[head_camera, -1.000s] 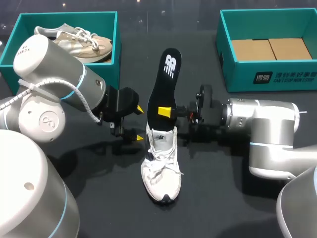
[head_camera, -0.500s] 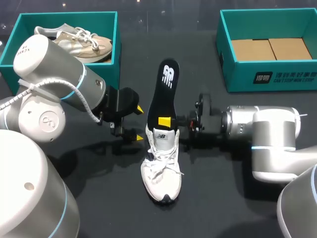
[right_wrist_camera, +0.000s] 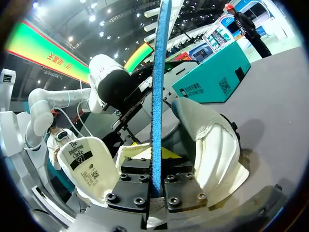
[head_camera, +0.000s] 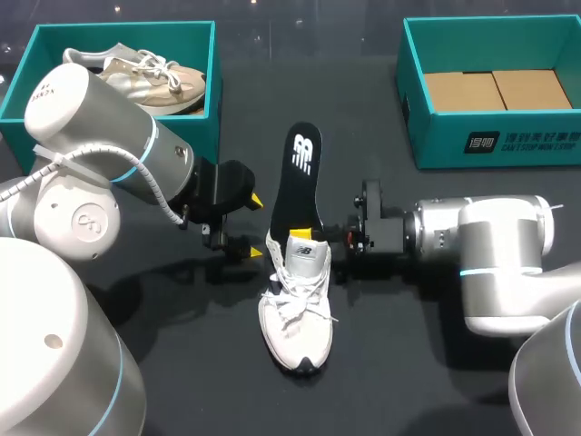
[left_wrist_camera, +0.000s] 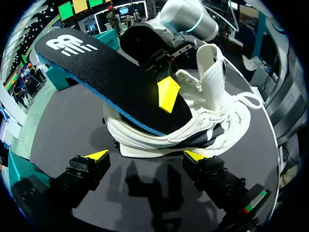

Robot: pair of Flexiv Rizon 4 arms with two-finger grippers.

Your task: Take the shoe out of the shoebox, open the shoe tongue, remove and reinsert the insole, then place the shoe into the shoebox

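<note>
Teal shoebox (head_camera: 215, 91) with beige shoe (head_camera: 150, 77) inside, second shoebox (head_camera: 508, 141) with cardboard (head_camera: 495, 89); left hand (head_camera: 257, 226) released, right hand (right_wrist_camera: 155, 157) clenched on insole (head_camera: 298, 182).

The insole's (head_camera: 300, 182) lower end was hidden inside the white shoe (head_camera: 295, 304), and the right gripper's (head_camera: 309, 236) far fingertip was seemingly concealed behind that insole.

The table (head_camera: 408, 363) is black and flat. Its top is dull, like cloth, and does not shine. It fills the scene from near to far and from left to right. Soft dark shadows (head_camera: 204, 272) lie on the top, one patch left of the middle and one right of the middle. Near and far parts of the top are bare and plain. Seen from low down on the left, the top looks smooth and even.
</note>
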